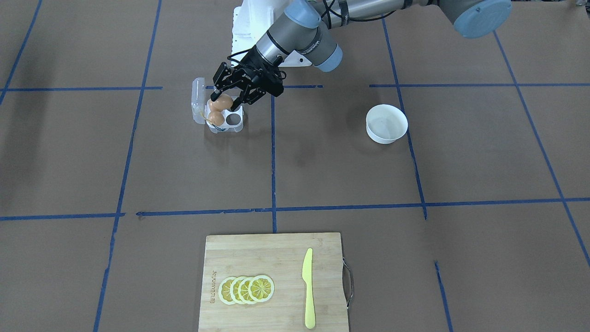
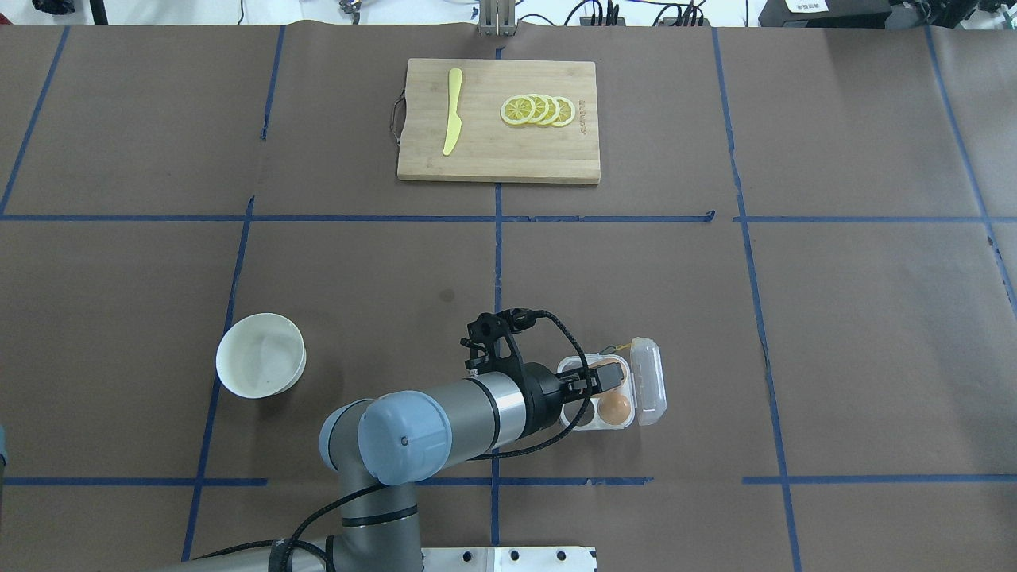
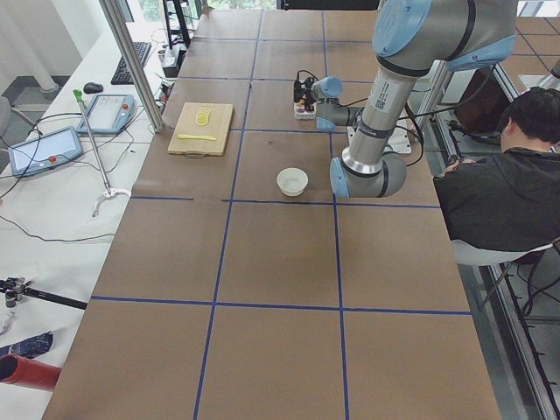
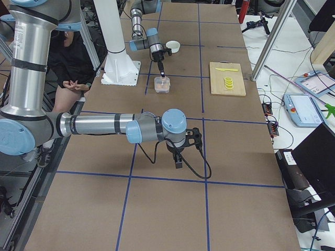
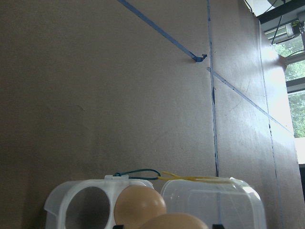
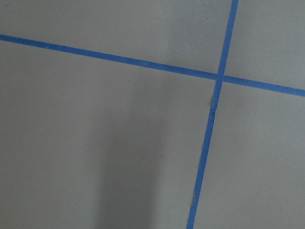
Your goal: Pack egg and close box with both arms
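Observation:
The clear egg carton (image 1: 233,128) stands open near the robot's base, with its lid (image 1: 198,97) folded out to the side. My left gripper (image 1: 225,103) is opening around a tan egg (image 1: 222,101) low over the carton's row nearest the robot, beside the lid. I cannot tell whether it rests in the cell. A second egg (image 1: 215,118) sits in the far row, next to an empty cell (image 1: 233,120). The left wrist view shows that egg (image 5: 140,205) and the lid (image 5: 214,205). My right gripper (image 4: 179,157) hangs over bare table; it is open.
An empty white bowl (image 1: 386,123) stands on the robot's left side. A wooden cutting board (image 1: 276,253) with lemon slices (image 1: 246,289) and a yellow knife (image 1: 308,288) lies at the far edge. A seated person (image 3: 499,192) is beside the table.

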{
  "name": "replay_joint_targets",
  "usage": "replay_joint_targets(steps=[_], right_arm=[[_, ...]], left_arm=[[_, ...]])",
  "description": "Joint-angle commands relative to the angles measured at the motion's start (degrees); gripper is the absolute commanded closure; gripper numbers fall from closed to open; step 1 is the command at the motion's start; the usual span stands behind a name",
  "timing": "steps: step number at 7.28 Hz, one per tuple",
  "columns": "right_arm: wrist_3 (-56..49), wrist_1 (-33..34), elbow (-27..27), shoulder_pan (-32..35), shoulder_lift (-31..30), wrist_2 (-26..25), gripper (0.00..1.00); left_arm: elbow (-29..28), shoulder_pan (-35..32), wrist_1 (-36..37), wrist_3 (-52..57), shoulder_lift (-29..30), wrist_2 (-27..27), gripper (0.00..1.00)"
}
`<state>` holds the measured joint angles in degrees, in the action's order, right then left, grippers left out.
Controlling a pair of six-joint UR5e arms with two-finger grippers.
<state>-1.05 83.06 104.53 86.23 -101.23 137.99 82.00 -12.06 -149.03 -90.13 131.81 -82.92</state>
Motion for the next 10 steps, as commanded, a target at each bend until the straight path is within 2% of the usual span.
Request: replay_joint_targets(steps=[1, 4, 5, 6, 7, 8, 10], right_arm=[[0.00, 0.00, 0.06, -0.01, 0.07, 0.00, 0.00], [0.00, 0.00, 0.06, -0.01, 0.16, 0.00, 0.00], [0.00, 0.00, 0.06, -0.01, 0.16, 0.00, 0.00], [0.00, 0.00, 0.14, -0.01, 0.16, 0.00, 0.00], [0.00, 0.00, 0.15, -0.01, 0.16, 0.00, 0.00], [0.00, 0.00, 0.15, -0.01, 0.16, 0.00, 0.00], [0.35, 0.00, 0.41, -0.01, 0.25, 0.00, 0.00]], left_arm=[[0.61, -0.16, -0.03, 4.15, -0.23, -0.31, 0.00], [1.22, -0.34, 0.14, 4.26, -0.93, -0.58, 0.00], [3.40, -1.21, 0.67, 4.43, -2.24, -1.01, 0.00], [5.86, -3.74, 3.20, 4.52, -3.91, -7.28, 0.00], [10.76, -7.85, 9.57, 8.26, -6.54, -15.35, 0.00], [14.38, -10.68, 15.29, 14.13, -8.48, -17.61, 0.00], [19.22, -20.85, 31.53, 28.70, -10.59, -24.98, 0.00]])
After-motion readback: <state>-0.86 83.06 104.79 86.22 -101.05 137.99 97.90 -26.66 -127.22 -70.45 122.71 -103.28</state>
